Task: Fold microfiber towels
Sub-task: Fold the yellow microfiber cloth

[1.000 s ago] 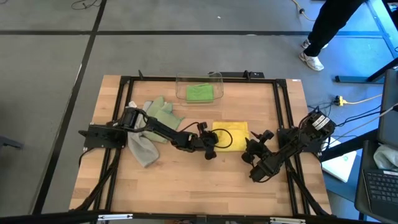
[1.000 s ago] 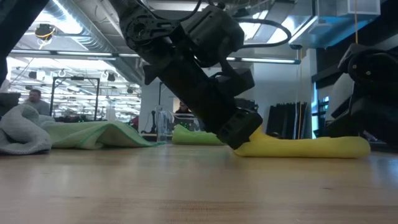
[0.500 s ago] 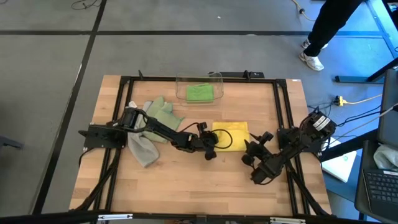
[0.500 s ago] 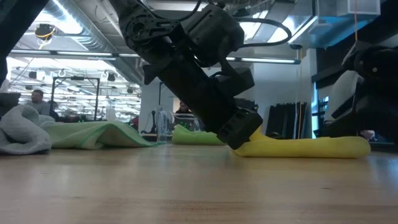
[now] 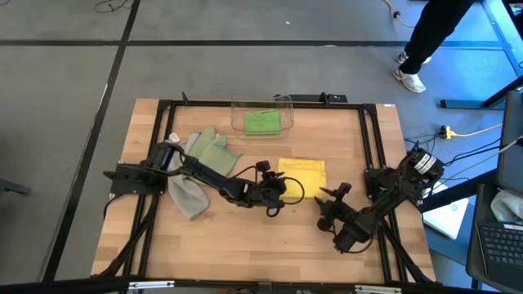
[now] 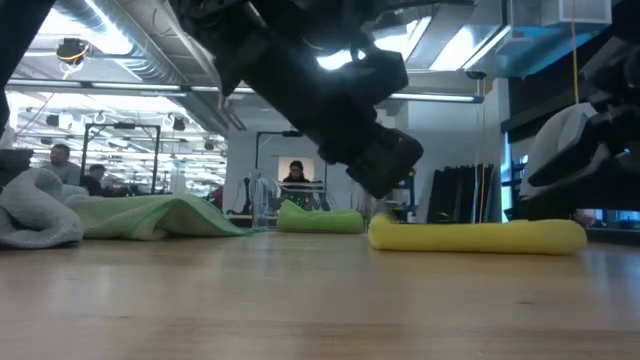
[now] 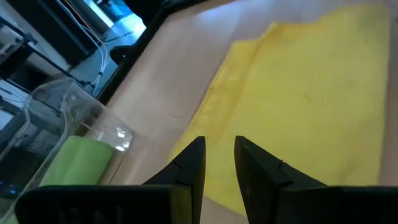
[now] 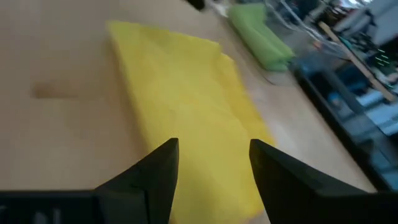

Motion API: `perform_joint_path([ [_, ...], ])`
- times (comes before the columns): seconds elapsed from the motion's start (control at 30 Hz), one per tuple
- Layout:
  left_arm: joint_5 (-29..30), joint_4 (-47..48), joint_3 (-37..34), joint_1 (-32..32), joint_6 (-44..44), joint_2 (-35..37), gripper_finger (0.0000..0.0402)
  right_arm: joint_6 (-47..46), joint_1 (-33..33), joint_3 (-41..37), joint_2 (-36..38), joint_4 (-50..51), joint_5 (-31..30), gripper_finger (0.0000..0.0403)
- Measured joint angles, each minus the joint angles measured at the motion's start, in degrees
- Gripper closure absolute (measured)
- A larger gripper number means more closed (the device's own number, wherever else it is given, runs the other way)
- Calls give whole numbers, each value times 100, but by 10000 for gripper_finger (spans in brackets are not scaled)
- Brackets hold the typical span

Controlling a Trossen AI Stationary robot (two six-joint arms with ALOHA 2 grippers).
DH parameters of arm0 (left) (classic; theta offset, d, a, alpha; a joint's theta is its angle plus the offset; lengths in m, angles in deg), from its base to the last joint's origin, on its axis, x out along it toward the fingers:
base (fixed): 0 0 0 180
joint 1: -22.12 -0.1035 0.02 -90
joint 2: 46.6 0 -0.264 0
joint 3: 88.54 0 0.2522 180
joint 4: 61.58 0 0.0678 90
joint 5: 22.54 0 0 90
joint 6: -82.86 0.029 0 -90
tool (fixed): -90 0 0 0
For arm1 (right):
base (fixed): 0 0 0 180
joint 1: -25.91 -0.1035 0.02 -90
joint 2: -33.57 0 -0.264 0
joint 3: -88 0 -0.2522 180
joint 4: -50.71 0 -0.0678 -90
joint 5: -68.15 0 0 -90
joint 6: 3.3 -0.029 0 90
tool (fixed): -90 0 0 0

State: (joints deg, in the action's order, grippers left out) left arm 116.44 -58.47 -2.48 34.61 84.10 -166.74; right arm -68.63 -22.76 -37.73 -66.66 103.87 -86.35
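The yellow towel (image 5: 302,173) lies folded flat at the table's middle; it also shows in the low view (image 6: 480,236). My left gripper (image 5: 279,189) hovers just above its near left corner (image 7: 219,146), fingers a narrow gap apart, holding nothing. My right gripper (image 5: 326,201) is open and empty (image 8: 214,146), off the towel's near right corner. The bright green towel (image 5: 262,122) lies folded in the clear bin. The pale sage towel (image 5: 211,149) and the grey towel (image 5: 186,196) lie crumpled at the left, under my left arm.
The clear plastic bin (image 5: 282,102) stands at the table's far middle. A black frame (image 5: 372,147) runs along the table's edges. Bare wood lies along the near edge (image 5: 261,245). A person (image 5: 425,33) stands beyond the far right corner.
My left gripper has lifted off the yellow towel's near left edge. My right gripper has moved back toward the near edge, away from the towel. The yellow towel stays flat on the table.
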Motion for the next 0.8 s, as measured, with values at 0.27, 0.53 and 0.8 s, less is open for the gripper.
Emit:
perform_joint_path([
  [0.27,-60,211,-1,-67,-204,-2,324,1642,13,0,0,-1465,154,202],
  [0.53,-1044,205,-1,-48,-411,-2,324,1873,148,-111,0,-1566,281,202],
  [0.8,-2048,311,-1,-72,-326,-57,324,1222,352,-524,0,-1613,507,202],
])
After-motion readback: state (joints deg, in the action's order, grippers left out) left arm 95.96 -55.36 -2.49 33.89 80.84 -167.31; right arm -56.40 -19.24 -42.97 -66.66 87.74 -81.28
